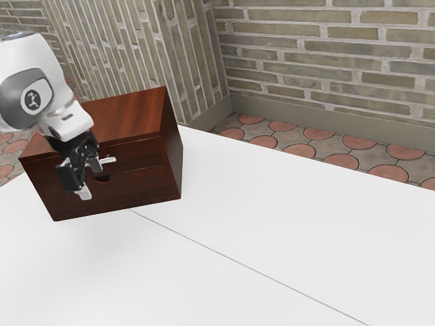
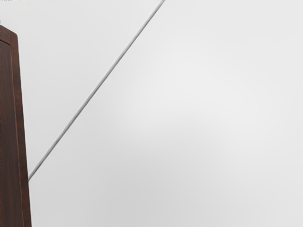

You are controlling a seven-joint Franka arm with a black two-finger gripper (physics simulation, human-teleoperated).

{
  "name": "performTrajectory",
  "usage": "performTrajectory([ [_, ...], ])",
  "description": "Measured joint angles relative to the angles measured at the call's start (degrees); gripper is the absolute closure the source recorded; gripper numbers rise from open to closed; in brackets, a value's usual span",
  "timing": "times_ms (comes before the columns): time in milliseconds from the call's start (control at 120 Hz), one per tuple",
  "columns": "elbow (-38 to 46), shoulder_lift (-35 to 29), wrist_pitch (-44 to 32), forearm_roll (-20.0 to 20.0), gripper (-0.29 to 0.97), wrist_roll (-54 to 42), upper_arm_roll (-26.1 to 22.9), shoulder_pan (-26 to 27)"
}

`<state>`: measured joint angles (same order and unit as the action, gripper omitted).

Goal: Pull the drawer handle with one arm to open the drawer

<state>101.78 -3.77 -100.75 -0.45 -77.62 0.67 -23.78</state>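
Nearby, black gripper [image 1: 88, 178] fronts boxy wooden drawer [image 1: 139, 180].

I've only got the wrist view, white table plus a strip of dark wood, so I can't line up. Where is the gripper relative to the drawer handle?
Observer: In the exterior view the gripper hangs right in front of the wooden cabinet, and the pale handle pokes out beside it toward that view's right.
Operator: Is the drawer out at all?
Observer: Not visibly. The drawer front looks flush with the cabinet's face, with no gap showing.
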Motion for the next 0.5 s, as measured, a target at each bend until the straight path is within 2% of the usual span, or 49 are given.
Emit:
performTrajectory([
  [500,-4.03,4.43,-2.50,-0.53,0.00,-2.73,3.15,-0.62],
])
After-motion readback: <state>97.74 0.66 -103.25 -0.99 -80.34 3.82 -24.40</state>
